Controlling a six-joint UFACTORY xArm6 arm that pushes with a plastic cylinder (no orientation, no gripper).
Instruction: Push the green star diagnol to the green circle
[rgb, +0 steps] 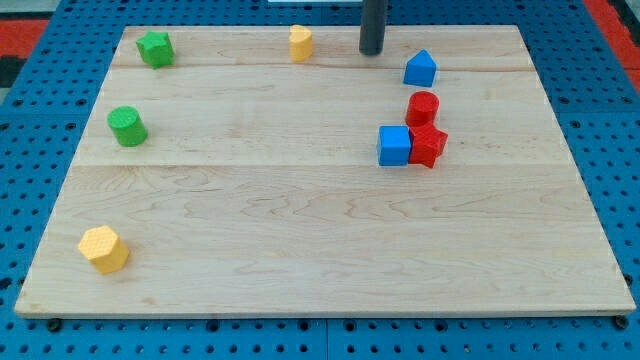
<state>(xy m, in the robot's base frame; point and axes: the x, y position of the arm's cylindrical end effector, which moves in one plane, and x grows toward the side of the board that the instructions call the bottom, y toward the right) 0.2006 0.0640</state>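
Two yellow blocks (104, 248) (300, 43), two green, two red

the light wooden board (320, 230) fills most of the view, sitting on a blue pegboard table (600, 90). the green star block (155, 48) is up in the top left corner, with the green round block (127, 126) just below it, a bit further left. the yellow hexagon block (104, 249) is way down at the bottom left. along the top edge sits a small yellow block (300, 43), and right of it my tip (371, 50). right of the tip is the blue house-shaped block (420, 69), below that the red round block (422, 107), then the blue cube (394, 145) and red star-like block (428, 146) touching side by side.
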